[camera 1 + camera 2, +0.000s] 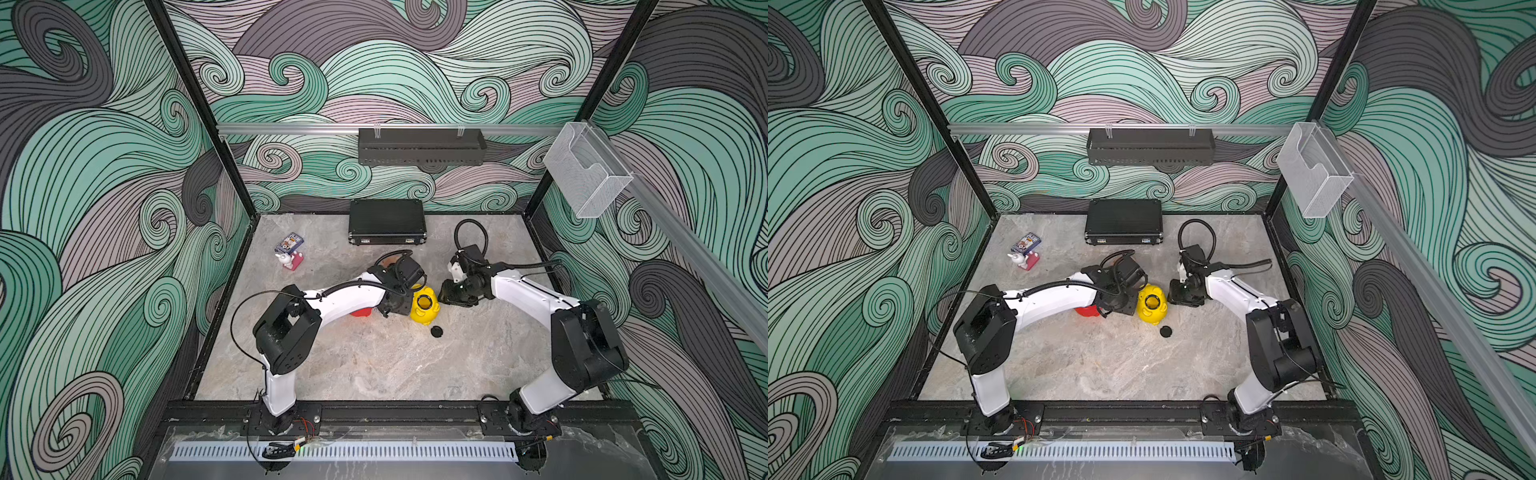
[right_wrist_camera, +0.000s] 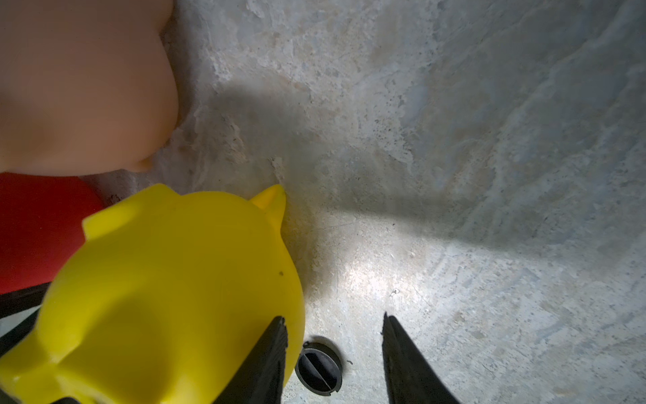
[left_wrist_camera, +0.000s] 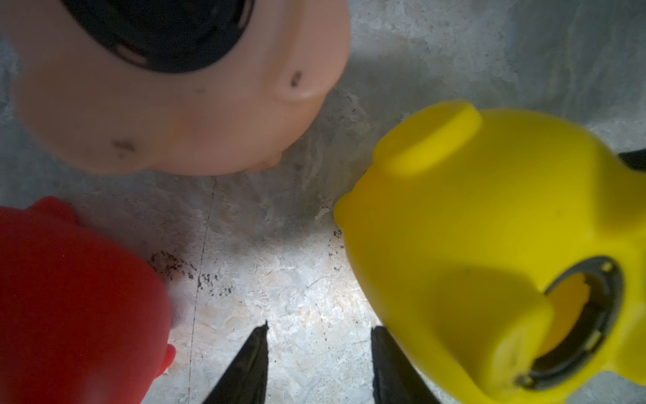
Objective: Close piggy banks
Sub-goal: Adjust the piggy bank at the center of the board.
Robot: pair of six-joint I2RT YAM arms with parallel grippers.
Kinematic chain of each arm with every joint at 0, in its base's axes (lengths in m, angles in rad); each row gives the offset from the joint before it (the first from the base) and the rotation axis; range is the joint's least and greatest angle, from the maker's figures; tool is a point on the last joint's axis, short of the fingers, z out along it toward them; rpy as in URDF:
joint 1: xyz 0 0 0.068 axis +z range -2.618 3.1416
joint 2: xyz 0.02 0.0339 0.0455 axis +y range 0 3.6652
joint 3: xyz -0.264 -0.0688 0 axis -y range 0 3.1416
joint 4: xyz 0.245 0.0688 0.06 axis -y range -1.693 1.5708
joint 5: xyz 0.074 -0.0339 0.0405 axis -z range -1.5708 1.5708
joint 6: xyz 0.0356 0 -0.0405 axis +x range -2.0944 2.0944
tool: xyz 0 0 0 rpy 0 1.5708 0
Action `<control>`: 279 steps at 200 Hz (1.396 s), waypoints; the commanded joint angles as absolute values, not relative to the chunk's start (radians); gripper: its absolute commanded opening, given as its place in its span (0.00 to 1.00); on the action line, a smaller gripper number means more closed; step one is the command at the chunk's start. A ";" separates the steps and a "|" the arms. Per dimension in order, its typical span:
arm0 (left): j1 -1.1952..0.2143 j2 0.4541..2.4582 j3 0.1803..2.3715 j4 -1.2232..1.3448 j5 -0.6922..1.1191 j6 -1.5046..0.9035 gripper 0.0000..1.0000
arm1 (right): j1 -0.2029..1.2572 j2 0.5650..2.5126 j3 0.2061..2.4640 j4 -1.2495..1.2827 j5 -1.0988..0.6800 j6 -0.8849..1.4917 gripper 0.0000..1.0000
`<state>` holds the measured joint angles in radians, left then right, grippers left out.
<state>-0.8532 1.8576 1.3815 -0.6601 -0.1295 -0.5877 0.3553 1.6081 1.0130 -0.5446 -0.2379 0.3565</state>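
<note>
One yellow pig (image 1: pixel 424 306) (image 1: pixel 1152 305) lies belly-hole up mid-table in both top views, likely posed for the loose black plug (image 1: pixel 436 331) just nearer; the left wrist view shows the left gripper (image 3: pixel 320 327) parted and empty amid the peach pig (image 3: pixel 174 105), the red pig (image 3: pixel 70 297) and the yellow one, and the right wrist view shows the right gripper (image 2: pixel 332 316) parted and empty by that plug.

The walls (image 1: pixel 395 70) carry a swirling wave print in green, grey and mauve, with black posts (image 1: pixel 197 104) at the back corners. A silver rail (image 1: pixel 286 129) crosses the rear wall with a black slotted tray (image 1: pixel 422 147) hung from it (a silver wire-mesh holder (image 1: pixel 588 178) hangs at the side), and a black case (image 1: pixel 386 226) lies below. The table (image 1: pixel 374 365) is grey, marble-look stone, brightly lit in patches.
</note>
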 commanded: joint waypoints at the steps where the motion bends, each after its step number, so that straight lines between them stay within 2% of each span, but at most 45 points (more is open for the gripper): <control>1: -0.853 1.876 1.416 -0.670 -0.137 -0.602 0.46 | 0.369 1.591 0.992 -0.533 -0.268 0.368 0.47; 100: -0.853 1.900 1.434 -0.649 -0.104 -0.604 0.45 | 0.390 1.542 0.953 -0.513 -0.327 0.379 0.47; 135: -0.854 1.903 1.437 -0.650 -0.104 -0.599 0.49 | 0.393 1.530 0.941 -0.518 -0.325 0.375 0.47; 279: -0.849 1.802 1.394 -0.718 -0.169 -0.589 0.50 | 0.366 1.359 0.893 -0.559 -0.173 0.402 0.45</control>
